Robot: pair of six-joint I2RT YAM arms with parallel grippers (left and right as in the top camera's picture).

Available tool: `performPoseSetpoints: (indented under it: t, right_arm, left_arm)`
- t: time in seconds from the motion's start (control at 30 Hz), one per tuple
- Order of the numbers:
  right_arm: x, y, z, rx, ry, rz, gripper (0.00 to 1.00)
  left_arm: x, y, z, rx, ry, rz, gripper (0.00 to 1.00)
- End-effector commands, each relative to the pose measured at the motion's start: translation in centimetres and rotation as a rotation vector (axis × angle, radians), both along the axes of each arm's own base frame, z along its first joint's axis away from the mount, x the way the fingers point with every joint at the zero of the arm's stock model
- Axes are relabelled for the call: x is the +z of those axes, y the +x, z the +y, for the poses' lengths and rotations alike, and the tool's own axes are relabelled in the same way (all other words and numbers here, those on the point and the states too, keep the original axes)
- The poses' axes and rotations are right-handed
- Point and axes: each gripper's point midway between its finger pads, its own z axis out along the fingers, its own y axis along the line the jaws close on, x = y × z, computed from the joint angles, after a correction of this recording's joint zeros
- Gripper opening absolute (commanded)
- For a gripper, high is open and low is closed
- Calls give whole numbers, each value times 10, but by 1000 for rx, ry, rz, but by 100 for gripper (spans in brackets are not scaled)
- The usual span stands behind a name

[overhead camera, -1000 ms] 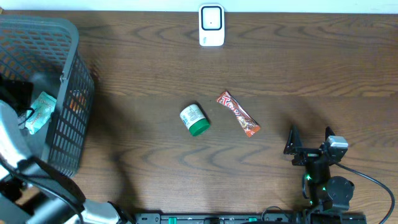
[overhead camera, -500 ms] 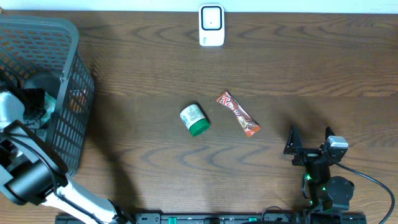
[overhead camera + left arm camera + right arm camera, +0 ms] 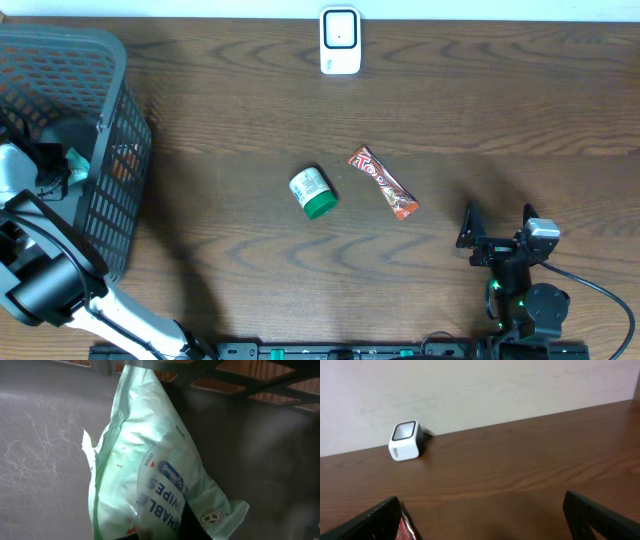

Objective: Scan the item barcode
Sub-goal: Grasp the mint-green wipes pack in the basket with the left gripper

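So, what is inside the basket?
In the basket, the left hand is shut on a green wipes pack. An orange thing shows through its side. The arm hides the rest.

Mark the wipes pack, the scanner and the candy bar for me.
wipes pack (image 3: 150,460), left wrist view, middle of the green wrapper.
scanner (image 3: 340,42), overhead view, its white top face.
candy bar (image 3: 383,184), overhead view, middle of the wrapper.

The table (image 3: 220,110) reads to me as dark wood grain with a low sheen. The basket (image 3: 128,220) is grey plastic mesh, its floor matt and scratched. The wipes pack (image 3: 150,455) is soft, crinkled pale-green film, slightly glossy. The scanner (image 3: 340,40) looks like smooth white plastic, possibly glossy; the candy wrapper (image 3: 382,184) shines.
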Motion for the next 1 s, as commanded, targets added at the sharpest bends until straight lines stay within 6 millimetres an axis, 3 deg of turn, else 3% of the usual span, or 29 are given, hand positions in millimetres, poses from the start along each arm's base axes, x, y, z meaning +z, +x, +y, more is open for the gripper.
performPoseSetpoints:
  t: [0.0, 0.17, 0.37, 0.47, 0.53, 0.63, 0.7, 0.8, 0.97]
  right_arm:
    - [-1, 0, 1, 6, -11, 0, 99]
    - [-1, 0, 1, 6, -11, 0, 99]
    - [-1, 0, 1, 6, -11, 0, 99]
    - [-1, 0, 1, 6, -11, 0, 99]
    - [-1, 0, 1, 6, -11, 0, 99]
    - [-1, 0, 1, 6, -11, 0, 99]
    - [-1, 0, 1, 6, -11, 0, 99]
    - [-1, 0, 1, 6, -11, 0, 99]
    - [-1, 0, 1, 6, -11, 0, 99]
  left_arm:
    - [8, -6, -8, -15, -53, -42, 8]
    - [107, 9, -13, -66, -11, -327, 8]
    - [225, -10, -31, -101, 174, -535, 7]
    - [281, -25, -54, -116, 254, -645, 7]
    - [320, -34, -82, -147, 273, -753, 7]
    - [364, -39, -130, -254, 283, -889, 8]
    - [382, -40, -168, -353, 277, -948, 7]
    - [393, -34, -234, -536, 212, -1004, 8]
    - [372, -14, -338, -821, 76, -977, 8]
